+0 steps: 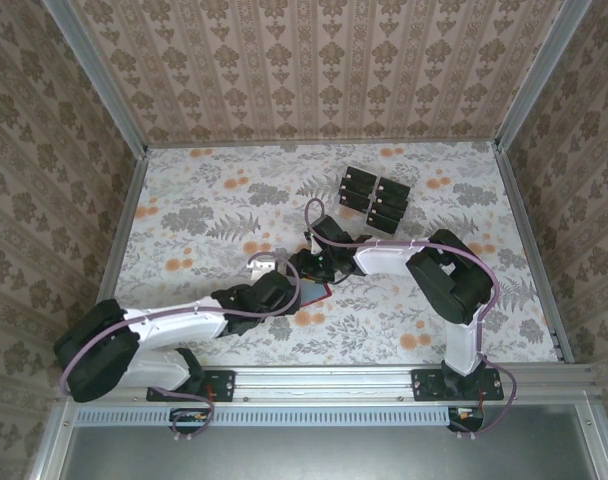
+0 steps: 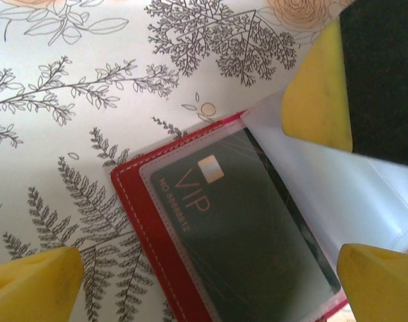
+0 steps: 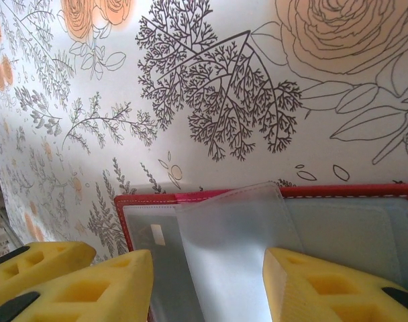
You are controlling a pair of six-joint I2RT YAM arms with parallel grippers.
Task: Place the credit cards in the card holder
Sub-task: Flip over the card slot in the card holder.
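The red card holder [image 2: 140, 221] lies open on the flowered table, also seen from above [image 1: 317, 293] and by the right wrist [image 3: 150, 198]. A dark credit card [image 2: 251, 248] marked VIP sits inside its clear sleeve. My left gripper [image 2: 204, 272] hovers open just above that card, fingers wide on either side. My right gripper [image 3: 207, 285] stands half apart over the holder's middle. A loose clear sleeve leaf [image 3: 231, 255] rises between its fingers and leans on the right one; no pinch shows. More black credit cards [image 1: 374, 198] stand in rows at the back.
The two wrists [image 1: 299, 275] crowd together mid-table over the holder. The right gripper's yellow finger [image 2: 318, 94] reaches into the left wrist view at top right. Metal posts and patterned walls bound the table [image 1: 184, 200] on three sides.
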